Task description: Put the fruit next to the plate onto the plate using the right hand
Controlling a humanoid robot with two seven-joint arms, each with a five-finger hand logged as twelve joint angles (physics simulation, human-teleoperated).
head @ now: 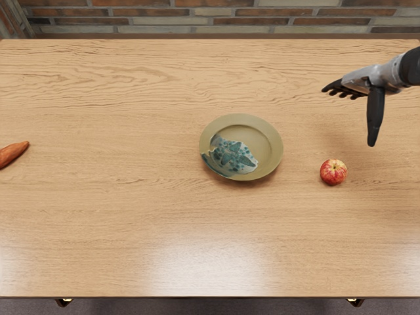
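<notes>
While the wooden table [131, 216] fills nearly the whole head view, a strip of brick wall [197, 16] runs behind its far edge. Near the table's middle sits a round olive plate [270, 136] with a blue-green pattern, nothing lying on it. The right hand [365, 88] reaches in from the right edge, above the table and holding nothing, its dark fingers spread leftward and the thumb hanging down. The red apple [333, 171] rests on the wood right of the plate, apart from its rim and nearer than the hand. At the left edge lies an orange thing [12, 154], possibly a carrot, partly cut off.
</notes>
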